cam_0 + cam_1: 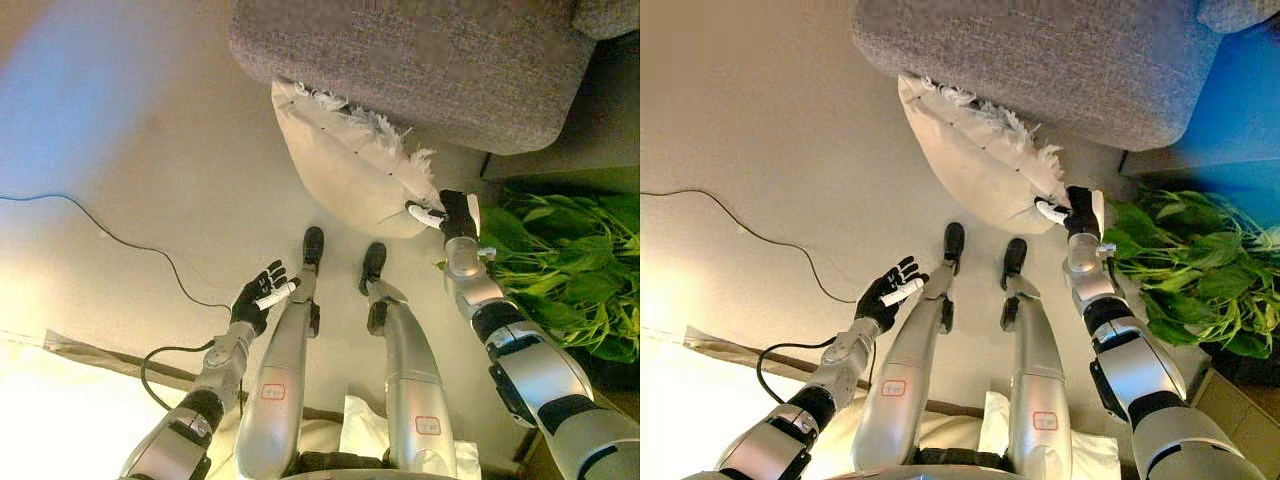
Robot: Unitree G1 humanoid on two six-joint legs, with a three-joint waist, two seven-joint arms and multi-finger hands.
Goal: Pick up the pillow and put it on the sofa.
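At about seven o'clock the left hand [260, 297] hangs over the bare floor [130, 170] with its fingers spread and relaxed, holding nothing and well apart from the pillow. A pale cloth [60, 400] lies low at eight o'clock, its edge running along the floor below that hand.

At three o'clock the right hand [447, 215] reaches to the lower right corner of the pillow [345, 165]; a white-tipped finger lies against the fabric, and the fingers hold the corner. Just beside this hand, at four o'clock, a green leafy plant [570, 265] crowds the right arm's side.

The pillow is cream-coloured with a feathery white fringe along its upper edge. It is held off the floor by the right hand at about one o'clock, tilted, its top edge leaning against the front of the grey sofa [420, 60].

The sofa fills the far edge from eleven to two o'clock, its woven fabric overhanging the pillow's top. No readable writing shows on these things.
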